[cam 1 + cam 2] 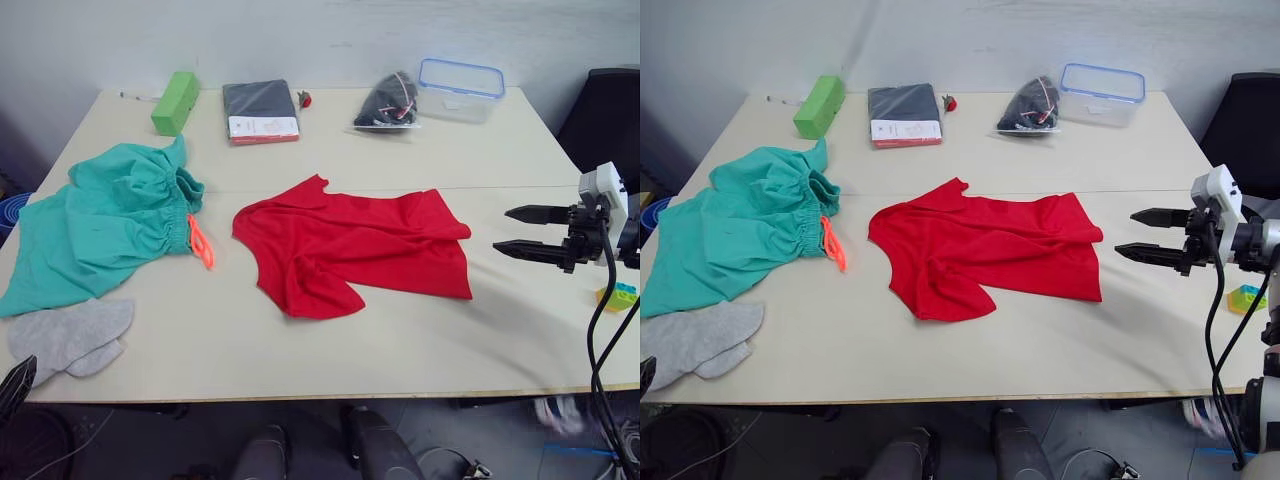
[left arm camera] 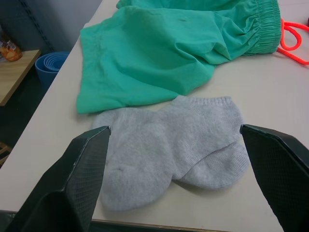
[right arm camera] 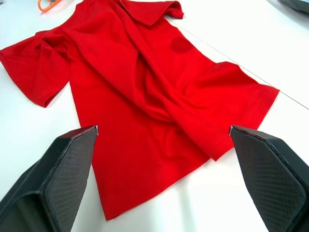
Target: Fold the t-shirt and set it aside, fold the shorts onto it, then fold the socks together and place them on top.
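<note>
Nothing folded yet. The t-shirt (image 1: 360,250) lies rumpled and partly doubled over at mid-table, its long axis running across the table (image 1: 300,350) from side to side, neck end toward the robot's left, hem toward its right.

Our right gripper (image 1: 530,232) hovers just off the hem edge, fingers spread apart and pointing straight at the cloth, holding nothing — it is clearly the nearer arm for the first fold.

Our left gripper (image 2: 176,159) sits low at the near-left table edge, jaws wide apart and empty, with the socks (image 1: 68,335) lying between its fingers' lines of reach. The shorts (image 1: 105,225) lie bunched just beyond the socks, touching them, orange drawstring (image 1: 200,242) trailing toward the shirt.

Judgement: the coming move is a reach leftward by the right arm to the hem.
</note>
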